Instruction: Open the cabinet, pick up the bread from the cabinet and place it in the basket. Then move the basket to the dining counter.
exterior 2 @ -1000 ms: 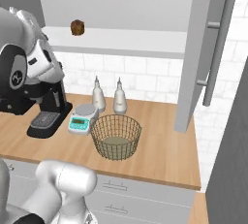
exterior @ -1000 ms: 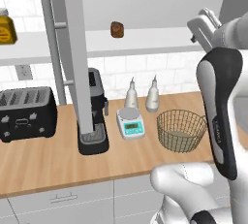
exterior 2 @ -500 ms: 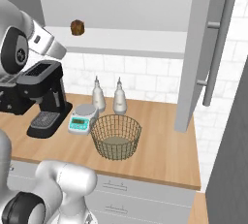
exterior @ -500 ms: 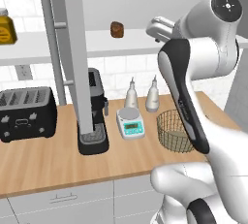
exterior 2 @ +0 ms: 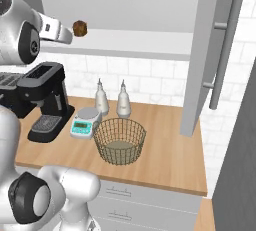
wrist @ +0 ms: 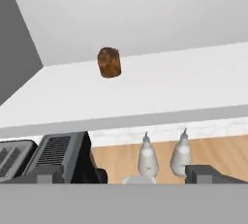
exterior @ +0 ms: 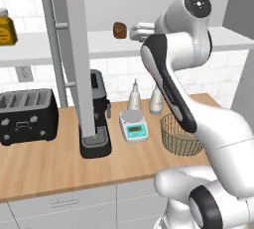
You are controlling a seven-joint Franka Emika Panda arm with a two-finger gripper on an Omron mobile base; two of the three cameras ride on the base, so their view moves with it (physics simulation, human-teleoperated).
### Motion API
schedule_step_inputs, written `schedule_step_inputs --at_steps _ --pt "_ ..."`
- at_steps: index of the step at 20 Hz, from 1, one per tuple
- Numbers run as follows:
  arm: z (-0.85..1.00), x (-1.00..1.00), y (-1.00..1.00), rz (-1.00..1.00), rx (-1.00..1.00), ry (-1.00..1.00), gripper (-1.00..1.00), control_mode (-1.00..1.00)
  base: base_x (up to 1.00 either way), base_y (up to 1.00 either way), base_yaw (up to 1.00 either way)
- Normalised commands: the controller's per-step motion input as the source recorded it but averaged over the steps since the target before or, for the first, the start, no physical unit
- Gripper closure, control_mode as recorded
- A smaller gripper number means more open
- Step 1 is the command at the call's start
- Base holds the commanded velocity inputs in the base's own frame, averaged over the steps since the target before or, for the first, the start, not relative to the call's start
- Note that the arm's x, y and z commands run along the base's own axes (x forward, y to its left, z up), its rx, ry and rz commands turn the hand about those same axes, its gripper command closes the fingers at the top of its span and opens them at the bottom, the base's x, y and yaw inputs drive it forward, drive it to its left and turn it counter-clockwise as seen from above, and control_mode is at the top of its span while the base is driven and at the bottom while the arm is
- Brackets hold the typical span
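Tool (wrist: 123, 177): released, jaws wide, raised to shelf height, just short of the bread.
Bread (wrist: 109, 62): on the pale shelf (wrist: 160, 89) of the open cabinet (exterior 2: 212, 50).
Basket (exterior 2: 120, 140): on the table (exterior 2: 170, 157), beside two bottles (exterior 2: 112, 99).

Your two base views flank the arm, sharing the worktop (exterior: 59, 161); hand view faces the shelf (wrist: 145, 92), seemingly near.

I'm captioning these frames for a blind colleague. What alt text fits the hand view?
A small dark brown bread sits on the pale shelf of an open cabinet, straight ahead of the open gripper. Below the shelf, a wooden worktop holds two pale bottles, with a black coffee machine to their left.
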Motion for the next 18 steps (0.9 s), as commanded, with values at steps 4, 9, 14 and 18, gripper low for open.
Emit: schedule_step_inputs --at_steps 4,9,14,18 --pt "-0.01 0.4 0.0 0.12 -0.16 -0.11 -1.0 -1.0 0.0 0.0 0.0" --pt "-0.15 0.31 0.09 0.01 -0.01 -0.1 -1.0 -1.0 0.0 0.0 0.0" --pt "-0.27 0.52 0.09 0.0 0.0 -0.05 -1.0 -1.0 0.0 0.0 0.0" --pt "0.01 0.75 0.0 0.0 0.0 0.01 -1.0 -1.0 0.0 0.0 0.0"
